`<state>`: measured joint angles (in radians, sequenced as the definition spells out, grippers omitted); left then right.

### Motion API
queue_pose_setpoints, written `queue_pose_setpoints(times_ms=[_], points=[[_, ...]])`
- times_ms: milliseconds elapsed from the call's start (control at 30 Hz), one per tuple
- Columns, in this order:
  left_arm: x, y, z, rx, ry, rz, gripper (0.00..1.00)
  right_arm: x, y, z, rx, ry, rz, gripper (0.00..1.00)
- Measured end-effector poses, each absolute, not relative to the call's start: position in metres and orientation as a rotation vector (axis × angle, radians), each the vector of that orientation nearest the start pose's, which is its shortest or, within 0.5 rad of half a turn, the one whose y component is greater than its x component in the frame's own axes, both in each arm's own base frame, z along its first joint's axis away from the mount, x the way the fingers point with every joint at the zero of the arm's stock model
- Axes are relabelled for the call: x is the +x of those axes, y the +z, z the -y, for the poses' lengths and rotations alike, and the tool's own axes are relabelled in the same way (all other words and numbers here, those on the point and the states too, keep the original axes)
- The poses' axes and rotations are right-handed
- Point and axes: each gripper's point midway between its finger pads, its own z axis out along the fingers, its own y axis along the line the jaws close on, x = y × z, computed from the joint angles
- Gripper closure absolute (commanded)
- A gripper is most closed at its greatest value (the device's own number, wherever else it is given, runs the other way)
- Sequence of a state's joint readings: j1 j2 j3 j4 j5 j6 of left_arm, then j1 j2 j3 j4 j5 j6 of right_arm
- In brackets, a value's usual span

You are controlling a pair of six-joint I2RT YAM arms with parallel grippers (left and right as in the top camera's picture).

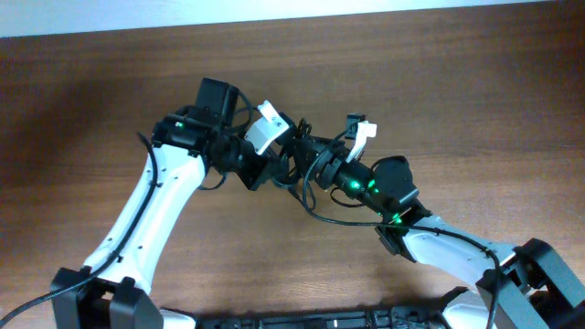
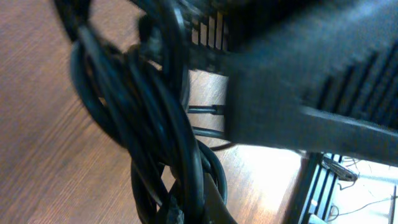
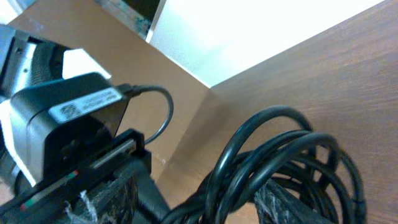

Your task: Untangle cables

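Observation:
The cables are a dark knotted bundle of thin black cords held above the table between the two arms. In the left wrist view the bundle fills the left and middle, and my left gripper is shut on its lower strands. My left gripper also shows in the overhead view. In the right wrist view several loops of the cables run between the fingers of my right gripper, which stand wide apart around them. My right gripper faces the left one closely.
The brown wooden table lies all around. The left arm's wrist block with a white label is close on the left of the right wrist view. A dark rack edge shows at the table's near edge.

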<state>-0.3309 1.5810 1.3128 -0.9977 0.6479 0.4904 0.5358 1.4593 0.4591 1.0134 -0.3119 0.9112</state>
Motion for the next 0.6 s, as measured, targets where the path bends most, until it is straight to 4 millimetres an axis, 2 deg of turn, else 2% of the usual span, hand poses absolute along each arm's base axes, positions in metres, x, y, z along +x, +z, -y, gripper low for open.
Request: queue_pose_setpoints(times_ms=[33, 100, 167, 233, 267, 333, 367, 400, 433, 500, 533, 600], points=[[0.283, 0.169, 0.211, 1.204, -0.864, -2.388, 1.0, 0.33, 0.206, -0.251, 0.075, 1.338, -1.724, 0.5], [0.277, 0.17, 0.219, 1.238, -0.887, -2.37, 1.0, 0.339, 0.206, -0.241, 0.118, 1.315, -1.715, 0.65], [0.274, 0.171, 0.22, 1.244, -0.905, -2.364, 1.0, 0.346, 0.206, -0.229, 0.153, 1.306, -1.711, 0.69], [0.274, 0.172, 0.222, 1.251, -0.911, -2.357, 1.0, 0.348, 0.206, -0.226, 0.165, 1.317, -1.712, 0.78], [0.273, 0.172, 0.221, 1.251, -0.911, -2.358, 1.0, 0.347, 0.206, -0.226, 0.17, 1.324, -1.712, 0.87], [0.272, 0.172, 0.221, 1.251, -0.916, -2.365, 1.0, 0.349, 0.208, -0.223, 0.172, 1.333, -1.705, 0.87], [0.269, 0.172, 0.221, 1.254, -0.929, -2.371, 1.0, 0.352, 0.216, -0.216, 0.16, 1.341, -1.669, 0.86], [0.264, 0.171, 0.219, 1.254, -0.938, -2.396, 1.0, 0.362, 0.23, -0.197, 0.18, 1.307, -1.589, 0.86], [0.255, 0.167, 0.217, 1.259, -0.955, -2.436, 1.0, 0.376, 0.256, -0.161, 0.208, 1.246, -1.46, 0.86], [0.254, 0.167, 0.218, 1.269, -0.956, -2.43, 1.0, 0.383, 0.27, -0.131, 0.218, 1.201, -1.388, 0.78], [0.254, 0.167, 0.218, 1.269, -0.956, -2.431, 1.0, 0.388, 0.267, -0.117, 0.243, 1.177, -1.391, 0.75], [0.255, 0.168, 0.219, 1.269, -0.954, -2.426, 1.0, 0.397, 0.241, -0.1, 0.312, 1.163, -1.499, 0.66]])
